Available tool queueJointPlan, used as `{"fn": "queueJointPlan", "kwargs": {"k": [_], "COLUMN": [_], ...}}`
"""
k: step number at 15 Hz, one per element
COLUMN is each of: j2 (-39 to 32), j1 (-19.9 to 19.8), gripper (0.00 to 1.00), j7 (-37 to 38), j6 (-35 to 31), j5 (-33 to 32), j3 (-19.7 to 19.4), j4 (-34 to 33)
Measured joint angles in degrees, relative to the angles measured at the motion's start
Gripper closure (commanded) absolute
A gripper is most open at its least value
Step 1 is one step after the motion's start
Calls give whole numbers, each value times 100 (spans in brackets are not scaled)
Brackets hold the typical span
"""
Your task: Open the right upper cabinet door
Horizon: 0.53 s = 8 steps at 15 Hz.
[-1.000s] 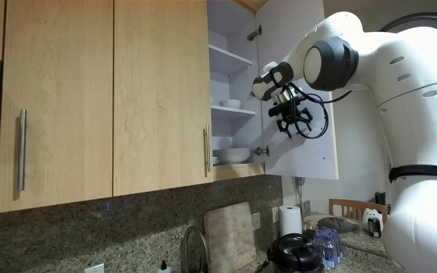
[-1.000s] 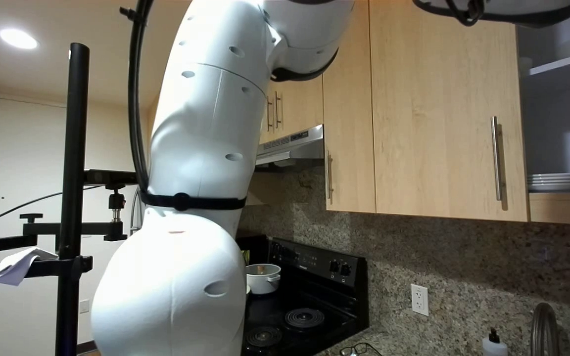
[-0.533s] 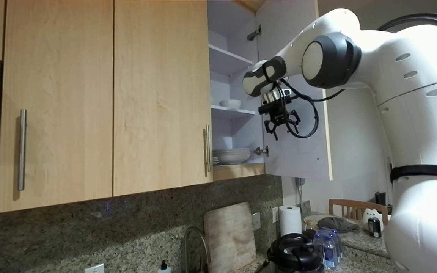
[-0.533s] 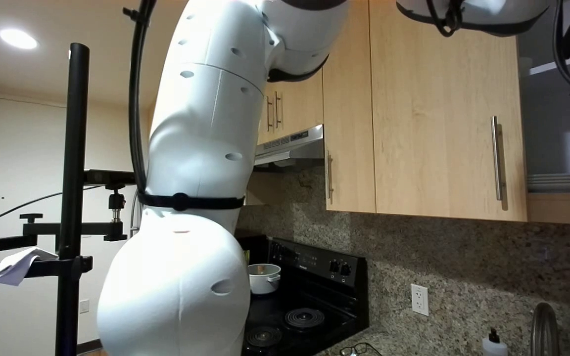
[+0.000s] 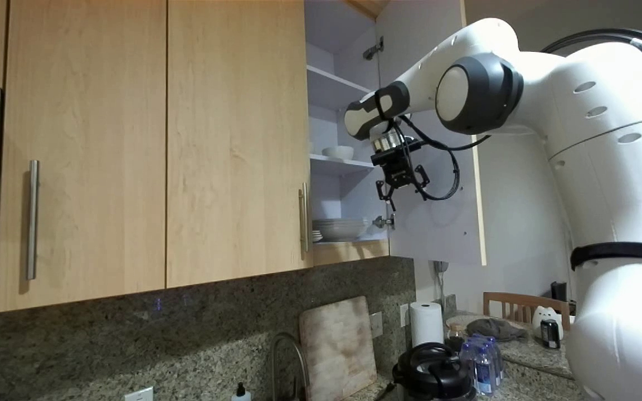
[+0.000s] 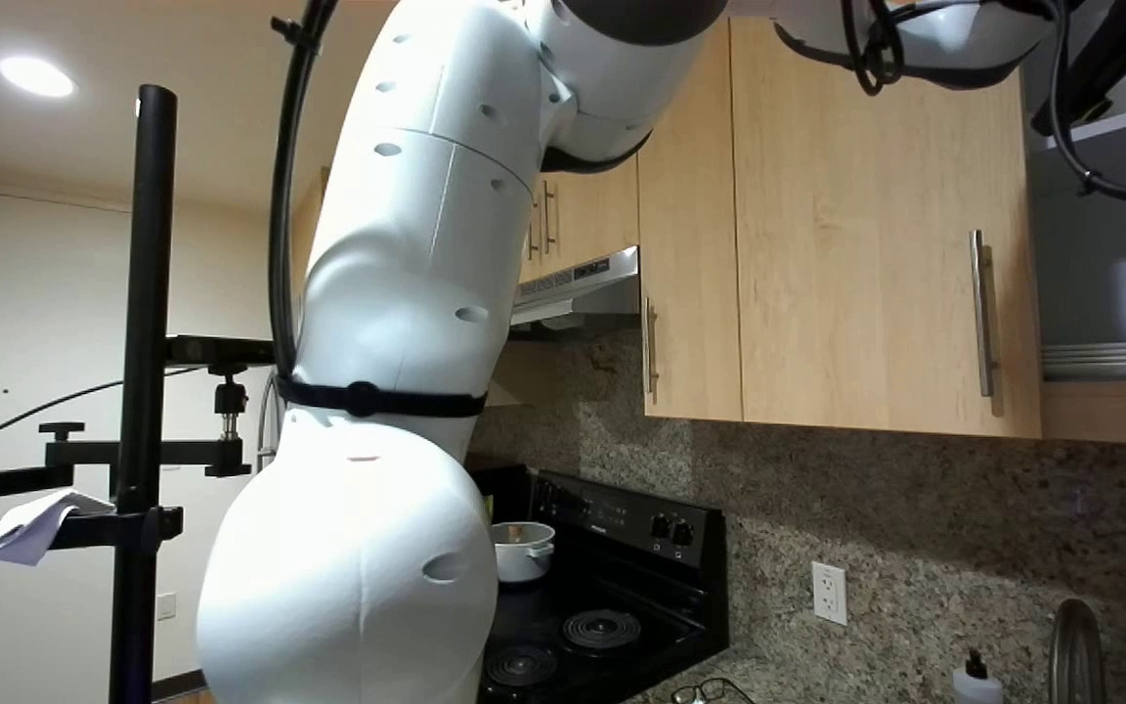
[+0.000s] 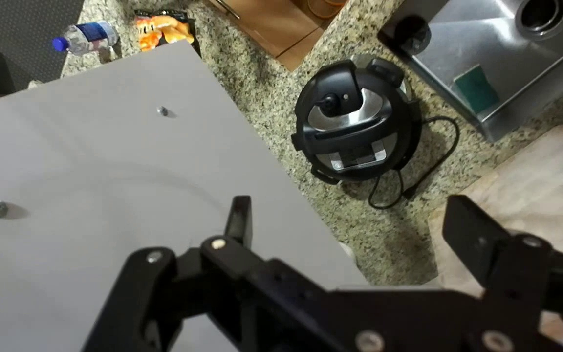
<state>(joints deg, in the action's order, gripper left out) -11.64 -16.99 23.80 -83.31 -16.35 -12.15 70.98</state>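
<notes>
The white robot arm with dark grey joint caps (image 5: 599, 94) fills the right of an exterior view, reaching in front of the tall white-lined cabinet (image 5: 325, 192), whose front is uncovered. The tall, narrow, flat right upper cabinet door (image 5: 438, 234), pale on its inner face and edged in maple-coloured wood, is swung well out to the right of that cabinet, behind the arm's end; its free edge sits slightly farther left in that view than a second ago, though I cannot tell whether that means wider or narrower. The black two-fingered tool (image 7: 352, 220), spread wide with nothing between its tips, now hangs farther left than a second ago, nearer the cabinet's mouth; whether it touches the door I cannot tell. That suggests the swing is finished and a retreat is under way, so the task looks complete or nearly so. Moving out calls for care not to nudge the door back or catch the stacked white dishes (image 5: 340, 228) at the cabinet's bottom or the small white bowl (image 5: 337, 152) above them.
</notes>
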Motion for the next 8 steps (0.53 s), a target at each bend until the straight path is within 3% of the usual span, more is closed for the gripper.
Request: {"fn": "queueJointPlan", "kwargs": {"k": [8], "j2": [-253], "j1": [172], "gripper": [0], "j7": [-891], "j6": [493], "j5": [41], "j3": [345], "j4": [-419]}}
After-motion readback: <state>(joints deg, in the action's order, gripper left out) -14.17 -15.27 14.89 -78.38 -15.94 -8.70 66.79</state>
